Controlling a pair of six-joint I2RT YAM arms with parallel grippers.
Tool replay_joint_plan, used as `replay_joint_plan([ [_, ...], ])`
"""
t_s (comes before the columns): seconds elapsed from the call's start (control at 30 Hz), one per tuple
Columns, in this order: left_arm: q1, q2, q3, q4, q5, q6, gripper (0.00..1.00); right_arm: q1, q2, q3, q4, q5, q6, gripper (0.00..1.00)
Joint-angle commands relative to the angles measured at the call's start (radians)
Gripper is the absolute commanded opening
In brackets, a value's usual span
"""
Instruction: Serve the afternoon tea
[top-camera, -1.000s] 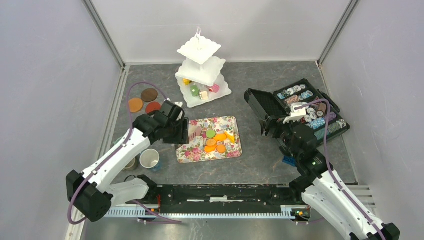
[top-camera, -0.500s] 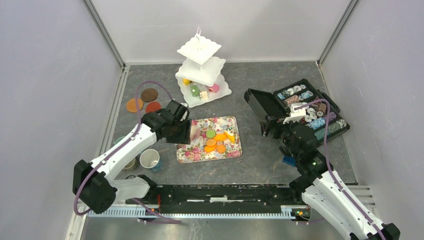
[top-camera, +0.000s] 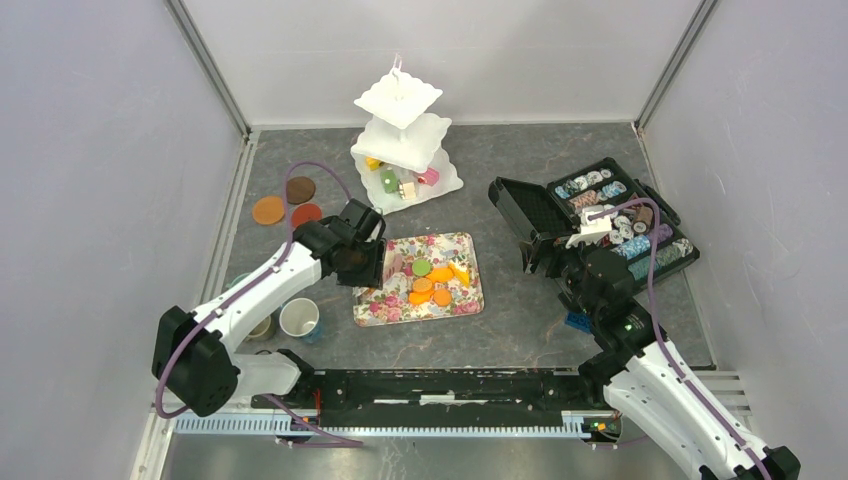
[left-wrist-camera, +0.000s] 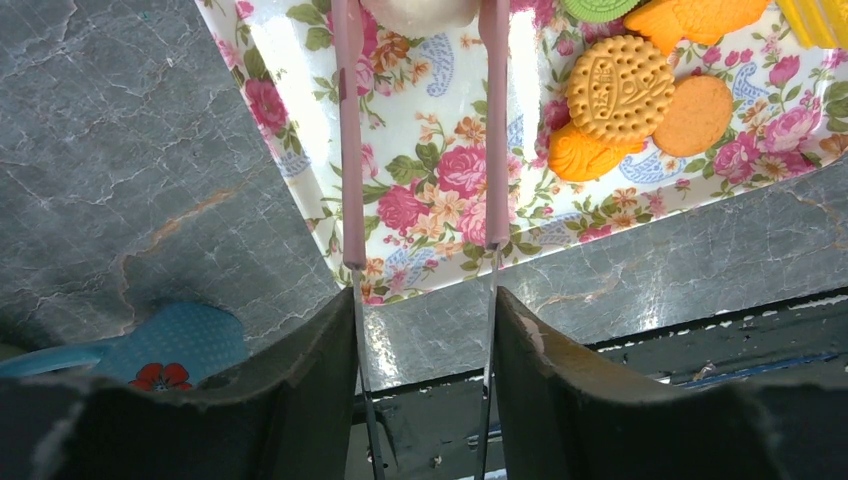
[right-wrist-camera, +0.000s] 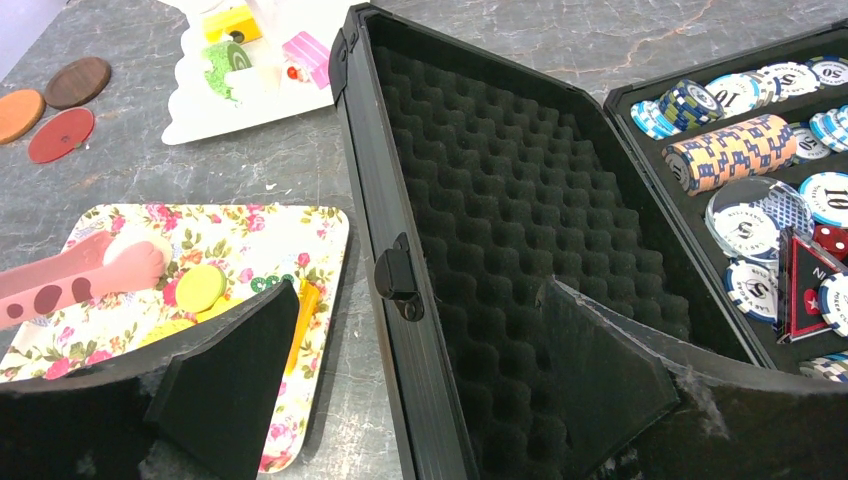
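My left gripper (top-camera: 372, 262) (left-wrist-camera: 422, 295) is shut on pink tongs (left-wrist-camera: 350, 150) over the left end of the floral tray (top-camera: 372, 310). The tong tips straddle a cream cake (left-wrist-camera: 418, 10) on the tray; whether they touch it is cut off at the frame's top edge. Orange biscuits (left-wrist-camera: 620, 75), a green cake (top-camera: 421, 267) and a yellow piece (top-camera: 459, 270) lie beside it. Three saucers (top-camera: 300, 189) sit at the back left. A white cup (top-camera: 299, 318) and a tan cup (top-camera: 262, 327) stand near the left arm. My right gripper (right-wrist-camera: 415, 290) (top-camera: 560, 255) hangs open over the case lid.
A white tiered stand (top-camera: 400, 130) with small cakes on its bottom tier stands at the back centre. The black case (top-camera: 620, 215) of patterned discs lies open on the right, its foam lid (right-wrist-camera: 520, 180) raised towards the tray. A small blue brick (top-camera: 577, 322) lies near the right arm.
My left arm has come down a little, keeping the tongs over the tray's left end. The right arm has not moved.
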Motion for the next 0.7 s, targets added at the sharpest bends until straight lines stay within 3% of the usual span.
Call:
replay_joint_plan([
  [0.0,-0.009,-0.007,0.032,0.033,-0.017,0.049,0.5,0.004,-0.008,0.013,0.008,0.012,0.001,0.98],
  [0.27,-0.008,-0.038,0.042,0.021,-0.024,0.045,0.36,0.004,0.006,0.023,0.011,0.008,-0.004,0.98],
  [0.67,-0.008,-0.074,0.075,-0.005,-0.033,0.04,0.31,0.005,0.01,0.011,0.017,0.01,-0.002,0.98],
])
